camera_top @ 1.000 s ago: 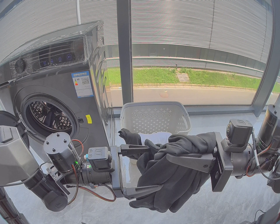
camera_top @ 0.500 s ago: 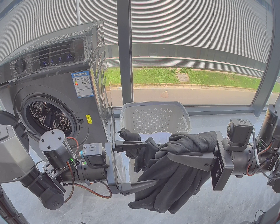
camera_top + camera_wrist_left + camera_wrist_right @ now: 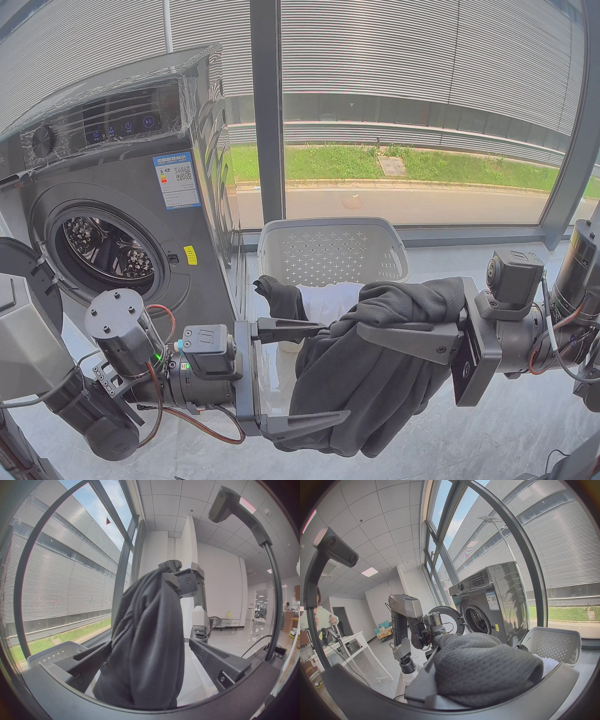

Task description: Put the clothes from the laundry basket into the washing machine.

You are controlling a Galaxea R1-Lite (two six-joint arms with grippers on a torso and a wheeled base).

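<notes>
Dark garment (image 3: 369, 387) is hanging from the right gripper (image 3: 387, 331), in front of the laundry basket (image 3: 331, 250).
Right jaws are clamping its top; left gripper (image 3: 334, 370) is straddling it, fingers spread wide, near the washing machine (image 3: 125, 187).

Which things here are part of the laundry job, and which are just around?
Job: dark garment, clamped in the right end effector; open left end effector around its hanging part; laundry basket with a white cloth; washing machine, door open.
Just around: window pillar; white table in the room behind.
</notes>
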